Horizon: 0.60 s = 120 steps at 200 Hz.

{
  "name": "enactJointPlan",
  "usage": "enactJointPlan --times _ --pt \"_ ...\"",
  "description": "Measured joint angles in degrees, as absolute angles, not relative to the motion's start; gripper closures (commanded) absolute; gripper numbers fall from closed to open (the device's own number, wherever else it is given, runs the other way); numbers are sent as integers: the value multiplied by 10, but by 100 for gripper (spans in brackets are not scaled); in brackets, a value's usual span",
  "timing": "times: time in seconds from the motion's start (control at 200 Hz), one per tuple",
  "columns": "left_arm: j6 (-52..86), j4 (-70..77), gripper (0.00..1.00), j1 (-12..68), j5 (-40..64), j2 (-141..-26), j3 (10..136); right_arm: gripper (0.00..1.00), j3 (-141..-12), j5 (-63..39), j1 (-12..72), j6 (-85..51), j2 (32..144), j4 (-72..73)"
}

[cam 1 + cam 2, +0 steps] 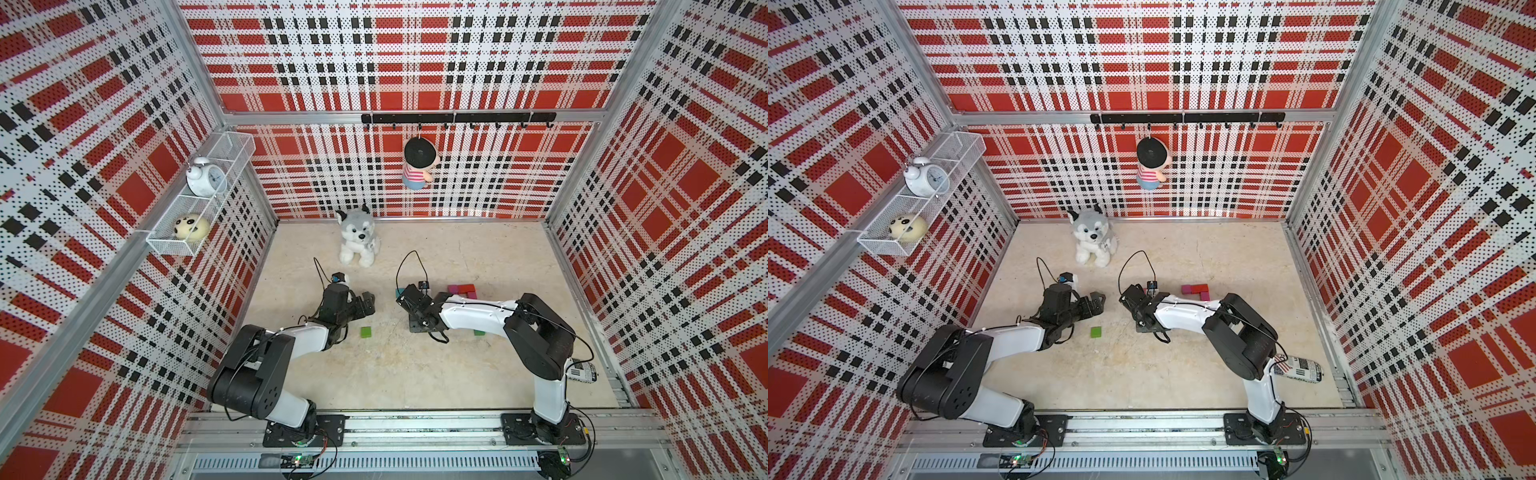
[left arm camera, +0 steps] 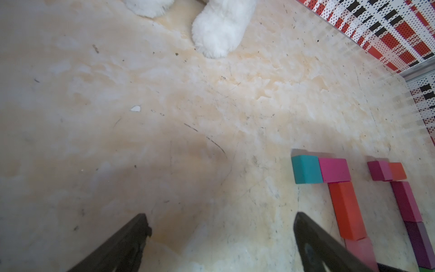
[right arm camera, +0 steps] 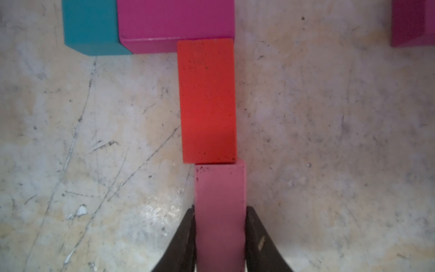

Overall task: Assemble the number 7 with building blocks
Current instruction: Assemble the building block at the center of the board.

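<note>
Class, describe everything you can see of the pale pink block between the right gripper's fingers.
The pale pink block is a plain rectangular bar with a matte, painted look and a few dark specks near its far end. The right gripper is shut on its two long sides. It lies in line with the red-orange block, end against end but offset slightly sideways. Whether it rests fully on the table cannot be told.

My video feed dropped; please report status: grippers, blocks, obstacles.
Left gripper open, empty. Right gripper shut on pink block, at red-orange block end. Nothing in the way.
</note>
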<state>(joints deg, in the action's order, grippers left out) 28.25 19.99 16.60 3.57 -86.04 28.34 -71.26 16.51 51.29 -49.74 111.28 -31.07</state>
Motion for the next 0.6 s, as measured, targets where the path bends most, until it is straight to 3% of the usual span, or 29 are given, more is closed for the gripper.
enactJointPlan --times 0.601 --pt "283 200 2 166 36 -860 283 65 -722 155 513 -493 1118 -313"
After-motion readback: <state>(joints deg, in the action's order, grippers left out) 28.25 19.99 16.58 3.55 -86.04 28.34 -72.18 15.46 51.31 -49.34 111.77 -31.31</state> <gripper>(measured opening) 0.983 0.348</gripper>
